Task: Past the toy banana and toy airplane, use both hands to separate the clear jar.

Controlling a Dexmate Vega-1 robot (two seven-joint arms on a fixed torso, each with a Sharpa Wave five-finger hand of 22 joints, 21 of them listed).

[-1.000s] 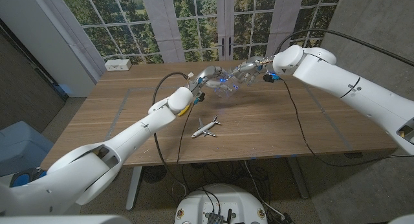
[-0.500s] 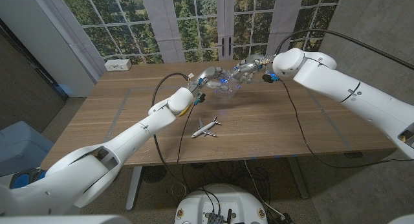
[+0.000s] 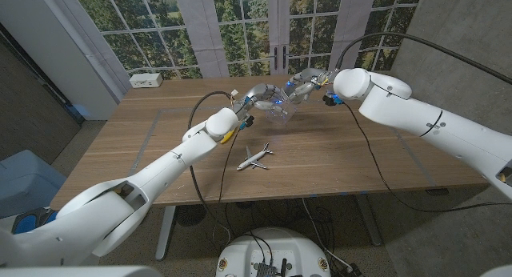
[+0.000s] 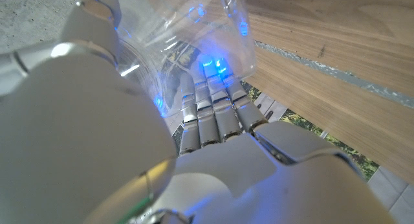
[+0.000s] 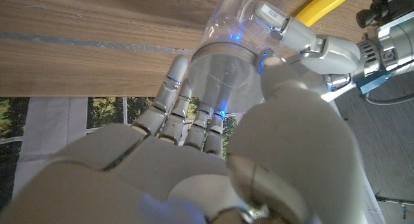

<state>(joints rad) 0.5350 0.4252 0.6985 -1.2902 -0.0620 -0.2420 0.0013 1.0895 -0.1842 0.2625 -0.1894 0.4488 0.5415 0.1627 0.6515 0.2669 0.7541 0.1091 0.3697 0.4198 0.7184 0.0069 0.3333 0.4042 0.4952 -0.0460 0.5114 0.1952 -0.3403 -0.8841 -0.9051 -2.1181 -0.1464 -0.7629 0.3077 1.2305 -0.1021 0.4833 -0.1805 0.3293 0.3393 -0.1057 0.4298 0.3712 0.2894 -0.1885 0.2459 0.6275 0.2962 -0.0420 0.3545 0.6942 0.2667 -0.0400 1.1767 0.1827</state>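
The clear jar (image 3: 278, 109) is up off the table at its far side, beyond the toy airplane (image 3: 254, 157) and the toy banana (image 3: 230, 133), caught between the two hands. Over the last second the right arm has swung in leftward, bringing the right hand (image 3: 302, 88) closer against the left hand (image 3: 260, 94), so the jar is now pinched tight between them; it looks as if the grip is set and the twist or pull to part it has begun. The right wrist view has that hand's fingers (image 5: 194, 114) wrapped over the jar's round end, clamped on it. The left wrist view has the left fingers (image 4: 213, 111) closed along the jar's clear wall. Whether the lid has loosened at all I can't tell through the glare
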